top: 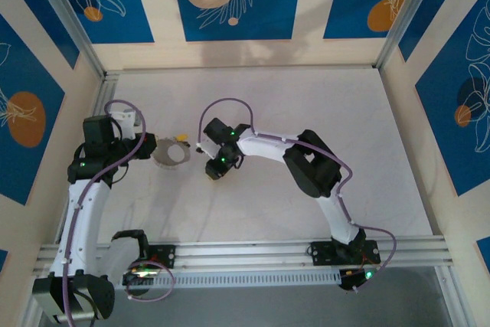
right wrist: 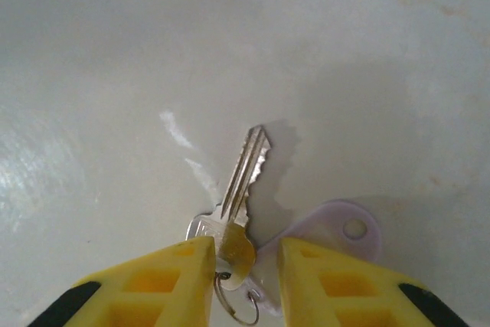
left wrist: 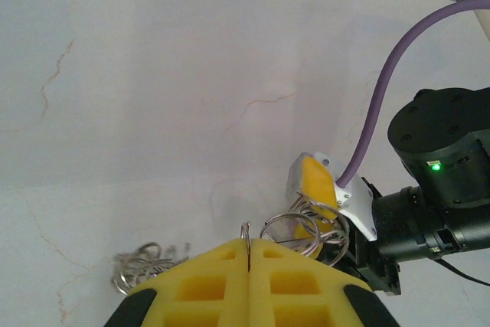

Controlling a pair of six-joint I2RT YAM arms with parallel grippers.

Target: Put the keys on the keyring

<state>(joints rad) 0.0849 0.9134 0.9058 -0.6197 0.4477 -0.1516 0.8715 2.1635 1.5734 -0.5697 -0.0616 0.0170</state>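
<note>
Key point(right wrist: 243, 181) is lying flat on the table point(right wrist: 115, 74), dead ahead of my right gripper point(right wrist: 245, 252). Its blade is pointing away from me and leaning slightly right, so its long axis is running nearly in line with my reach. Its head is sitting between my two yellow fingers. They are standing apart, and a gap is showing on the right-hand side, so I am straddling the head rather than clamping it. A lilac tab point(right wrist: 344, 231) is lying just beside the key to the right, and a small ring point(right wrist: 237, 308) is poking out below the head. I cannot tell whether that ring is joining the two, since my fingers are cutting off the view there. The right arm is clearly the nearer one to this key. In the top view the keyring point(top: 170, 152) is sitting to the left of that gripper, near it. My left gripper point(left wrist: 249, 258) is clenched on the keyring's thin wire. A bunch of keys point(left wrist: 145, 262) is already hanging off to one side. The hoop's split is too fine to make out, so I am not judging the threading angle yet.
</note>
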